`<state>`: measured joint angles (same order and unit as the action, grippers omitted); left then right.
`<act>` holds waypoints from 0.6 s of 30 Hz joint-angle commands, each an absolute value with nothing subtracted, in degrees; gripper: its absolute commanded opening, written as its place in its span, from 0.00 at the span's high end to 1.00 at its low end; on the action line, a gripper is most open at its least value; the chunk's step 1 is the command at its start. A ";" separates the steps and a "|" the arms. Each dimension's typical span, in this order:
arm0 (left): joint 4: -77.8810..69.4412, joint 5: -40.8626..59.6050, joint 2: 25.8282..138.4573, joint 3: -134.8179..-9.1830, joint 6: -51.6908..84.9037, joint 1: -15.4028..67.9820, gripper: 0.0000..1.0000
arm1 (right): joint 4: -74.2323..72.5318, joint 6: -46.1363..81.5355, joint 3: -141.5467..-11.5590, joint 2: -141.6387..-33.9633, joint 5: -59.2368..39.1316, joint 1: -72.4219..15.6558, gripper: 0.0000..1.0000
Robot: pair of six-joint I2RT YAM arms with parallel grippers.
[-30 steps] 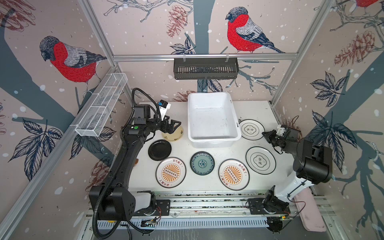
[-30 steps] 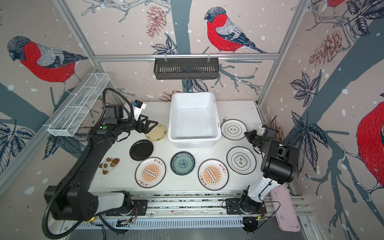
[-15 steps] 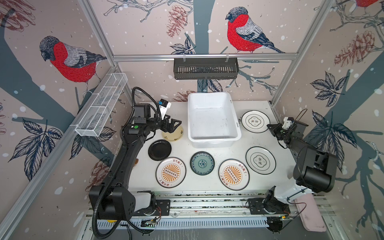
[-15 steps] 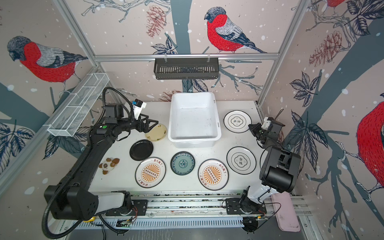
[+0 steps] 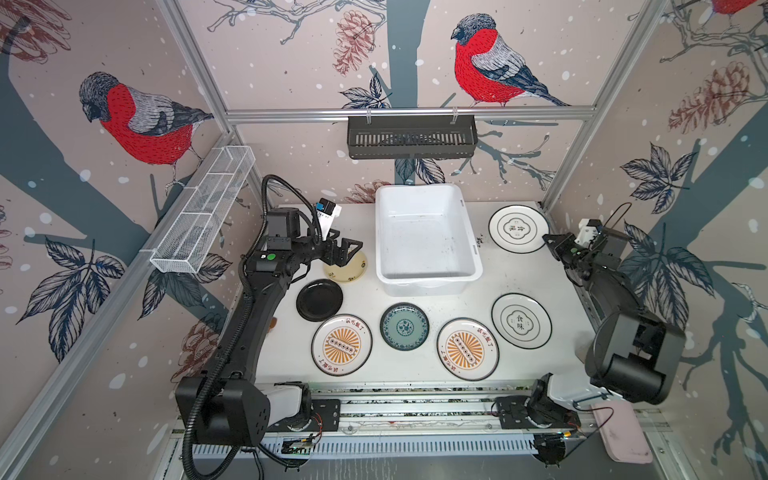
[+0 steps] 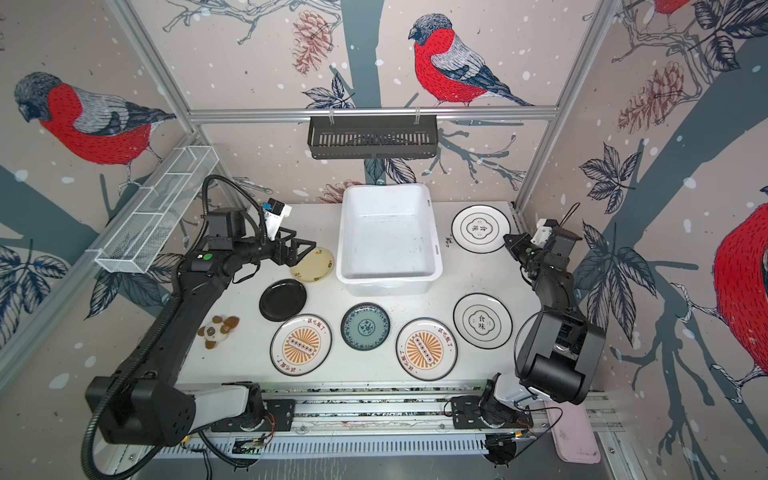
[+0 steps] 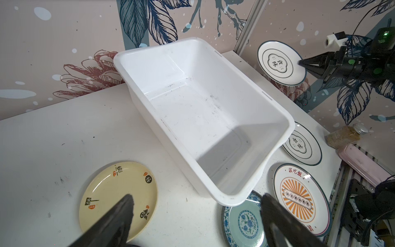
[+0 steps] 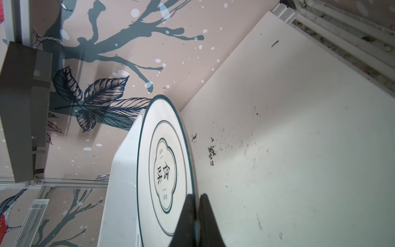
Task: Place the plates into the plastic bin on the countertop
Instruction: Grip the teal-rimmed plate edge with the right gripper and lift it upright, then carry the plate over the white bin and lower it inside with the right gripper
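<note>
Grip noted: white round quatrefoil-marked plate (image 5: pixel 518 228) was clamped by its rim in the right pincer (image 5: pixel 549 241), raised off the worktop (image 5: pixel 515 270). The white rectangular plastic bin (image 5: pixel 428 284) was seen empty just to its left, and the path across was judged unobstructed. The left pincer (image 5: pixel 351 252) was spread wide over the pale yellow round plate (image 5: pixel 351 272).

place: a robot lab test cell | frame: aluminium rails (image 5: pixel 409 112) are holding bullfinch wallpaper panels (image 5: pixel 486 66) around a white countertop (image 5: pixel 496 286) | rig: a left arm (image 5: pixel 249 324) and a right arm (image 5: pixel 615 291) are sitting bolted to a slotted base rail (image 5: pixel 415 405), cables trailing | props: a black slotted rack (image 5: pixel 411 139) and a wire-mesh basket (image 5: pixel 203 216) are hanging on the walls
</note>
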<state>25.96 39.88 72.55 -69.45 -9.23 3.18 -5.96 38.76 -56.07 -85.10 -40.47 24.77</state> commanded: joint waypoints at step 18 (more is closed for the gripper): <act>22.06 39.90 71.67 -71.52 -4.66 3.26 0.08 | -1.35 42.14 -74.91 -89.04 -28.41 -5.56 0.98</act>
